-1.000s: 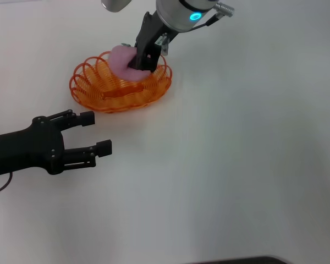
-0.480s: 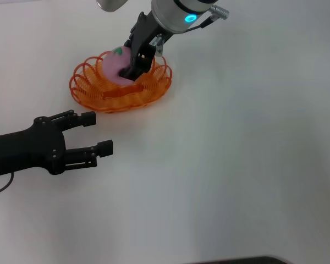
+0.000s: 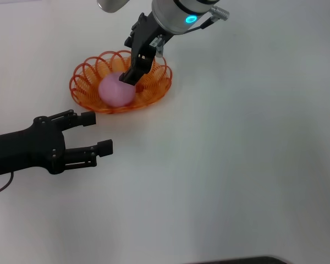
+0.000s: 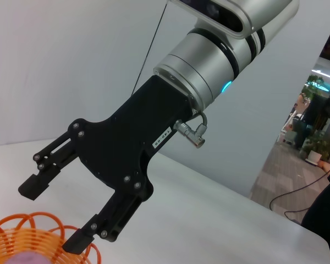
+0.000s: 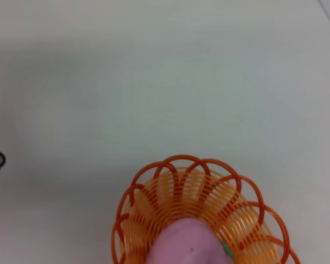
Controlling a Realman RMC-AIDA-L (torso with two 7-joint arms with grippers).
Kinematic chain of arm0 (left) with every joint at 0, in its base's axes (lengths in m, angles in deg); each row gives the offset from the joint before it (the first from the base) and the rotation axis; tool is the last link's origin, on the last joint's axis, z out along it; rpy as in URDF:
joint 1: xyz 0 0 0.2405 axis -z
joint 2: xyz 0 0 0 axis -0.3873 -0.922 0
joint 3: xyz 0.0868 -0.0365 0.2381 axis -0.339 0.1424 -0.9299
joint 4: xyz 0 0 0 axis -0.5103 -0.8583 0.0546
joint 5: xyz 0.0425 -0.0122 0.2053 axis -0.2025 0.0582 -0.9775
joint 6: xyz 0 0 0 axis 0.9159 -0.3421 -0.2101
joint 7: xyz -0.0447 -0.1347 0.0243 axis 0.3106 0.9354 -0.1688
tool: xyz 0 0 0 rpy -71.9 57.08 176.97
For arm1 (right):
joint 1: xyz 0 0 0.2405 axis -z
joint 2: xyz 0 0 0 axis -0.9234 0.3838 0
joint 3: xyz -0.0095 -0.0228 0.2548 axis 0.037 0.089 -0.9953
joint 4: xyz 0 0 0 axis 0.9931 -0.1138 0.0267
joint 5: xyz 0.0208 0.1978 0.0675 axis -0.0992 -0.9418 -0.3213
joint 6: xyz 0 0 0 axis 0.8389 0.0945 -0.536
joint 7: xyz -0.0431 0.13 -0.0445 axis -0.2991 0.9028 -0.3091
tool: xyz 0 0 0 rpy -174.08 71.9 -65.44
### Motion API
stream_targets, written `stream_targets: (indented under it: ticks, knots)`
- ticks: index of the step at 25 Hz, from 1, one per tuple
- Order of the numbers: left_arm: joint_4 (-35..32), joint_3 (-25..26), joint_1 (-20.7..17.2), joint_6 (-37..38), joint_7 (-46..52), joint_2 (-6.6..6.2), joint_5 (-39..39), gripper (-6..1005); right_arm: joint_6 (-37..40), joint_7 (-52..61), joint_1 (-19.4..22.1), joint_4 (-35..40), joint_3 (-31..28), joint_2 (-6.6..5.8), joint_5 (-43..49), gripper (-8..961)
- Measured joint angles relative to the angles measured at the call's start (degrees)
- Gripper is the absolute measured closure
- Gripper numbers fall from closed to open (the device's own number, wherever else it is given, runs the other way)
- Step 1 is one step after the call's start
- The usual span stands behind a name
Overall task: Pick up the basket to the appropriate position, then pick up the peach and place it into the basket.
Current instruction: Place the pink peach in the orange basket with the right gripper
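The orange basket (image 3: 83,70) stands on the white table left of centre, toward the back. The pink peach (image 3: 116,91) lies inside it, free of the fingers. My right gripper (image 3: 126,61) hovers just above the peach over the basket, open and empty. The left wrist view shows that right gripper (image 4: 54,215) with its jaws spread above the basket rim (image 4: 22,234). The right wrist view looks down on the basket (image 5: 154,171) with the peach (image 5: 187,242) in it. My left gripper (image 3: 97,132) is open and empty, low over the table, in front of the basket and apart from it.
The white table (image 3: 236,165) stretches bare to the right and front of the basket. A dark edge (image 3: 236,260) shows at the table's near side.
The right gripper released the peach into the basket and opened. The peach now rests on the basket floor, and the fingers stand just above it. The left arm has not moved.
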Motion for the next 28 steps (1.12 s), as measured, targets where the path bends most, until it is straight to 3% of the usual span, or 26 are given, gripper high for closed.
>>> stream_targets:
  ticks: [3, 7, 9, 14, 17, 20, 21, 28]
  knots:
    - [0.0, 0.0, 0.0, 0.0, 0.0, -0.01, 0.0, 113, 0.0, 0.0, 0.1, 0.4, 0.0, -0.03, -0.5, 121]
    - [0.0, 0.1, 0.0, 0.2, 0.1, -0.04, 0.0, 113, 1.0, -0.5, 1.8, 3.1, -0.4, -0.5, -3.5, 119]
    - [-0.1, 0.4, 0.0, 0.3, 0.1, -0.05, 0.0, 113, 2.2, -0.6, 3.8, 6.4, -0.9, -0.74, -4.8, 120]
    - [-0.3, 1.8, 0.1, 0.5, 0.1, -0.24, 0.5, 113, 8.0, -1.3, 13.4, 19.9, -4.4, -0.92, -7.8, 121]
    - [-0.3, 2.2, 0.2, 0.5, 0.2, -0.32, 0.5, 112, 11.9, -3.6, 20.3, 26.8, -9.0, -1.07, -11.9, 122]
    - [-0.3, 2.2, 0.5, 0.5, 0.4, -0.43, 0.6, 112, 17.8, -8.4, 27.4, 30.8, -18.4, -1.21, -17.8, 122]
    - [-0.3, 2.4, 0.6, 0.5, 0.5, -0.48, 0.6, 112, 17.8, -8.4, 27.4, 30.8, -18.4, -1.21, -17.8, 123]
    - [-0.4, 4.9, 0.9, 0.7, 0.8, -0.98, 0.6, 112, 27.4, -20.2, 37.5, 29.9, -33.1, -1.23, -23.8, 124]
